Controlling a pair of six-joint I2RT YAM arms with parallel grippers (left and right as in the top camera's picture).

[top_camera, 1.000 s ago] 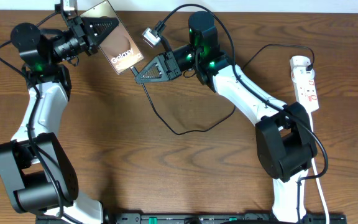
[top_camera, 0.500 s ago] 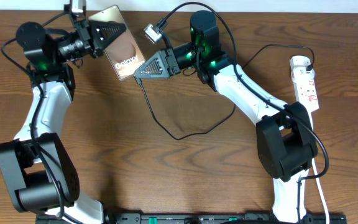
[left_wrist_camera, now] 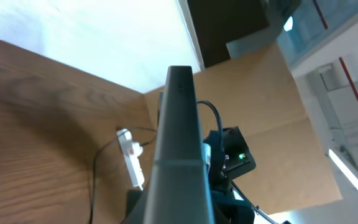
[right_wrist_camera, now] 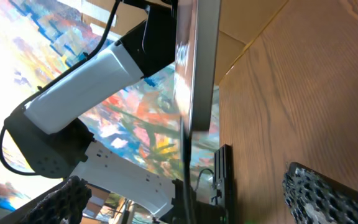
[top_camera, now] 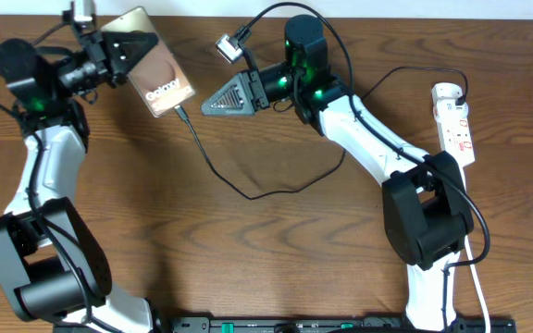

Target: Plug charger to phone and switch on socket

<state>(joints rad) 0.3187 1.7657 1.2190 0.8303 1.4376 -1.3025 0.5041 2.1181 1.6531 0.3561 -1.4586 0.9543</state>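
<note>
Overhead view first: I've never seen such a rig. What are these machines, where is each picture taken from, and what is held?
Two robot arms work at a brown wooden table, filmed by a fixed camera above. The other two pictures come from a camera on each wrist. The left arm grips a flat rectangular smartphone with "Galaxy" lettering in its jaws, tilted. A long thin black charger cable appears plugged into its end and trails across the table to a narrow white power strip on the right. The jaws of the right arm stand open, empty.

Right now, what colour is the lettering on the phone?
White. The lettering sits on the phone, whose screen reflects tan; the overhead view shows it best.
</note>
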